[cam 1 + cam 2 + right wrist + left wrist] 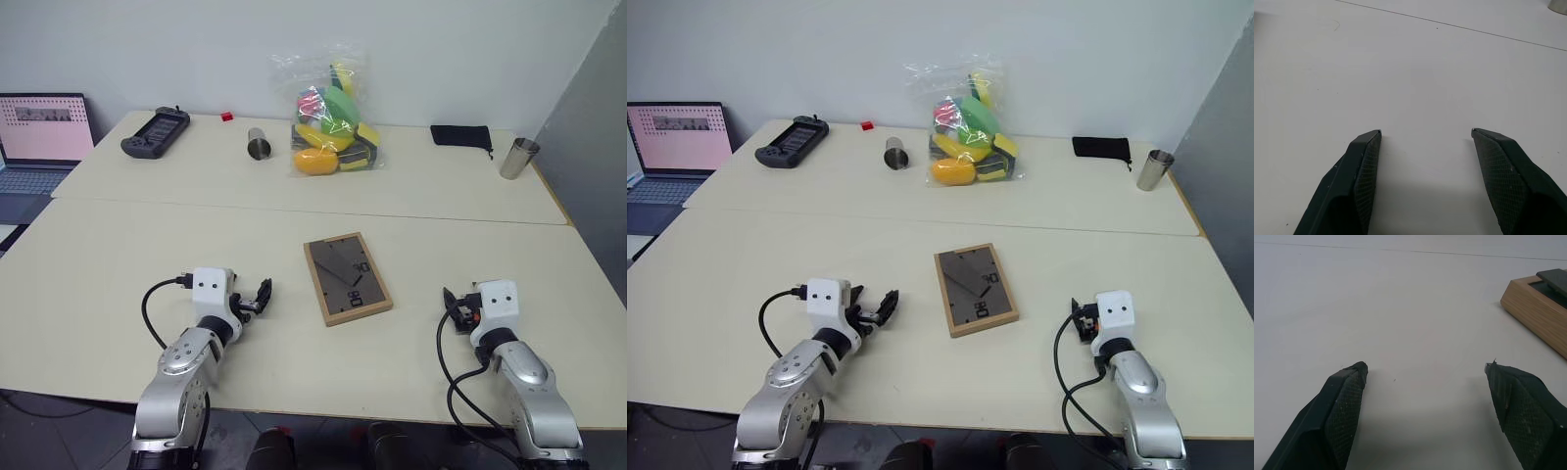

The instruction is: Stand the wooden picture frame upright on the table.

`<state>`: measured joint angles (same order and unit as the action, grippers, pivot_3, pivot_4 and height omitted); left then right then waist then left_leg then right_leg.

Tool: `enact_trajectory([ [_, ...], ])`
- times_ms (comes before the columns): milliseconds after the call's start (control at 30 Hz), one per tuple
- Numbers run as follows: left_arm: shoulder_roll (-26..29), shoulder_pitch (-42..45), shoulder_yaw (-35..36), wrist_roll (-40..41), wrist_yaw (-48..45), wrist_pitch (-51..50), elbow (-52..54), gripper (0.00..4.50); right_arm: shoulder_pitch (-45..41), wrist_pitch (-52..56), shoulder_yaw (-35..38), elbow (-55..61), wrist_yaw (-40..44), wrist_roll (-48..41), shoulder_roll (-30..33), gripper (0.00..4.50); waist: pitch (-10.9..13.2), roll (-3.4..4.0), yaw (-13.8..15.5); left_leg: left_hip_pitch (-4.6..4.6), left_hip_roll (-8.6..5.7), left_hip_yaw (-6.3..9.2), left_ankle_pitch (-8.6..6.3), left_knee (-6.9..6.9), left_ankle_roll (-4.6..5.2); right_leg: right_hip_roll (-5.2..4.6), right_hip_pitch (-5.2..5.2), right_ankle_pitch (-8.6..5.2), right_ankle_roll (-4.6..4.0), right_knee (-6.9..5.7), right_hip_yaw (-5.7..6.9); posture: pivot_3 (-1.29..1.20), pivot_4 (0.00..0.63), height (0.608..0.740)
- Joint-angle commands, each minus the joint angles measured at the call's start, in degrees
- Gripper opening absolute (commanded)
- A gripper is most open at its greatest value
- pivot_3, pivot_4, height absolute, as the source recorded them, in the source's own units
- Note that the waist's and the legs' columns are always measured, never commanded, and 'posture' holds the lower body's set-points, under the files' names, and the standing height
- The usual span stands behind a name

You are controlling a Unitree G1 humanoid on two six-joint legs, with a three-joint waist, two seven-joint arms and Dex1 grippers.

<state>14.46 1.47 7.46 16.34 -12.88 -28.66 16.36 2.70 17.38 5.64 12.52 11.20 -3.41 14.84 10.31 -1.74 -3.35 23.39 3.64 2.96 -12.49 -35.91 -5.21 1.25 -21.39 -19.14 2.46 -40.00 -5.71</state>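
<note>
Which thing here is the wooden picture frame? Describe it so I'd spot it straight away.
Start at the big cream table and find the seam that runs across it. On the near side of that seam, about midway between the robot's two arms, the wooden picture frame lies flat with its back up. It is the one light-wood rectangle with a dark panel; every other object sits beyond the seam, by the wall.

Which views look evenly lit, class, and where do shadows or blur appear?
Left eye view: even, soft light on the table, the frame sharp with barely any shadow. Left wrist view: a soft shadow lies between the open left claw's fingers, and the frame's corner looks slightly soft. Right wrist view: a similar shadow under the open right claw.
</note>
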Motion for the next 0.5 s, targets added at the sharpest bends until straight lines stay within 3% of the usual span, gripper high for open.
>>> enact_trajectory([
  [33, -0.54, 0.68, 1.78, 2.21, 0.29, -1.22, 2.95, 4.11, 0.42, 0.47, -0.71, -1.1, 0.4, 0.03, -0.23, 3.12, 0.0, 0.0, 0.0, 0.0, 0.0, 0.0, 0.0, 0.0, 0.0, 0.0, 0.0, 0.0, 0.0, 0.0, 0.0, 0.0, 0.15, 0.74],
  [367, 0.58, 1.56, 1.67, 2.18, -1.17, -1.02, 3.0, 4.11, -0.11, -0.3, -0.42, -1.32, 0.67, 0.53, 0.76, 3.12, 0.0, 0.0, 0.0, 0.0, 0.0, 0.0, 0.0, 0.0, 0.0, 0.0, 0.0, 0.0, 0.0, 0.01, -0.01, 0.0, 0.15, 0.74],
  [500, 5.42, 4.48, 2.71, 8.18, -9.4, -4.11, 5.09, 4.11, -0.95, 1.15, -0.28, 3.54, 11.67, -3.53, 9.29, 3.12, 0.06, 0.04, 0.1, 0.01, -0.03, 0.0, 0.0, 0.0, 0.0, 0.0, 0.0, 0.01, 0.02, 0.03, 0.0, 0.0, 0.15, 0.74],
])
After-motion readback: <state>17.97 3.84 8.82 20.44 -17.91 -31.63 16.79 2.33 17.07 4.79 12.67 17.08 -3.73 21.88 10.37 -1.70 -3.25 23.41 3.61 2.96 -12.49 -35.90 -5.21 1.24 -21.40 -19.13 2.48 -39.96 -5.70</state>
